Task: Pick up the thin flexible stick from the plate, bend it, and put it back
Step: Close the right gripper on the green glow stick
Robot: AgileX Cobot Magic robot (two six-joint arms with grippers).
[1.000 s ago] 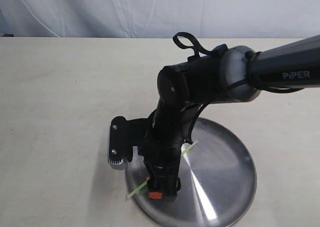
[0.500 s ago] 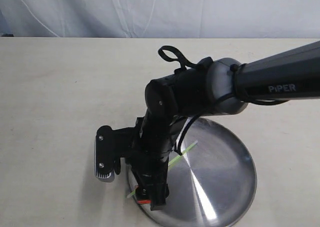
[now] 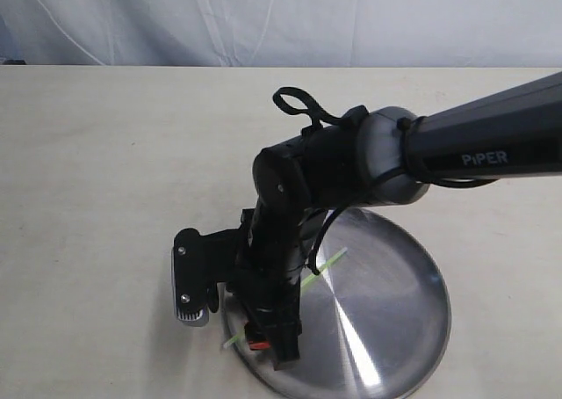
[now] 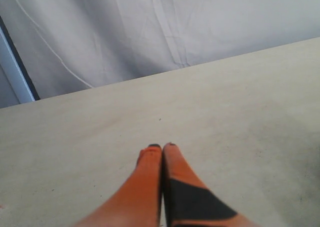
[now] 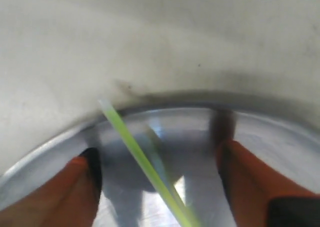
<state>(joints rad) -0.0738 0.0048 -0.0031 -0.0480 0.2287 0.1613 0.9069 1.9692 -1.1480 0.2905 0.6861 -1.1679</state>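
Note:
The thin light-green stick (image 3: 323, 266) lies straight across the left part of the shiny steel plate (image 3: 391, 307), its near end poking over the rim. My right gripper (image 3: 269, 346) comes down over the plate's left edge, hiding the stick's middle. In the right wrist view it (image 5: 157, 153) is open, one orange finger on each side of the stick (image 5: 134, 146), just above the plate (image 5: 282, 132); I cannot tell whether the tips touch the metal. My left gripper (image 4: 162, 147) is shut and empty over bare table, away from the plate.
The plate sits near the front edge of a beige table (image 3: 105, 170). A white cloth backdrop (image 3: 263, 21) hangs behind the table. The right arm's black body (image 3: 351, 162) and its wrist camera (image 3: 189, 285) overhang the plate's left side.
The right arm has shifted left and a little lower over the plate's left rim, most of it in the first half second. The stick has not moved.

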